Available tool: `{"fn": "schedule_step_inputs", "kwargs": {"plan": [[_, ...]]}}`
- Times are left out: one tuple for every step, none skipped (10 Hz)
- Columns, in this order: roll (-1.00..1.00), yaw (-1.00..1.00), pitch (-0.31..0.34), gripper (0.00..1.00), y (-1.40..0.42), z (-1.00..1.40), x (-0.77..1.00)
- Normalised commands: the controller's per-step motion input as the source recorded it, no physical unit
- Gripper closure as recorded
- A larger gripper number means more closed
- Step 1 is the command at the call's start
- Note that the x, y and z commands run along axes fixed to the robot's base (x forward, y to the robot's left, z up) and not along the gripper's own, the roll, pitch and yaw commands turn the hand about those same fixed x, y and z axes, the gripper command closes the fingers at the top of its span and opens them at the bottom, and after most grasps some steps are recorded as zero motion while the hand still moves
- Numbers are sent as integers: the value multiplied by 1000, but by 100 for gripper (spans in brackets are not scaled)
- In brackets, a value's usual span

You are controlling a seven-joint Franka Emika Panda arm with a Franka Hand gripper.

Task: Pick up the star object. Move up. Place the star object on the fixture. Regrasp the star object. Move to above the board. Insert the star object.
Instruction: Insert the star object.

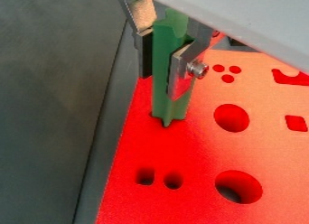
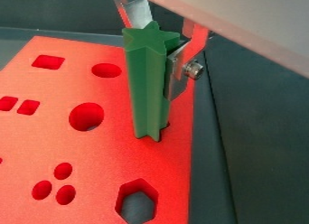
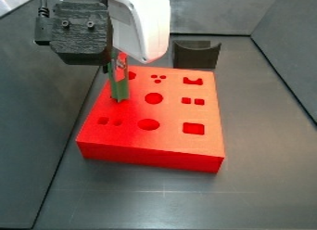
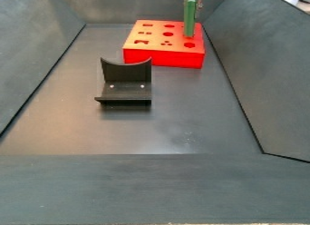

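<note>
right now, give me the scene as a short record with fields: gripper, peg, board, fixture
gripper: at the board's edge, shut on the star object, silver fingers clamping its upper part
star object: green star-section peg, upright, lower tip down at the board's top near one edge; whether it has entered a hole cannot be told
board: red slab with round, square and other shaped holes, lying flat on the dark floor
fixture: dark notched block, holding nothing, standing apart from the board

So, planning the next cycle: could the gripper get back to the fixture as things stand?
Probably not yet: the gripper is shut on the star object, upright at the board. The fixture itself stands unobstructed.
</note>
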Motion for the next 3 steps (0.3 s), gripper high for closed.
{"fn": "schedule_step_inputs", "kwargs": {"plan": [[0, 0, -60, 100, 0, 0, -3], [0, 0, -114, 100, 0, -80, 0], [30, 0, -119, 100, 0, -180, 17]]}}
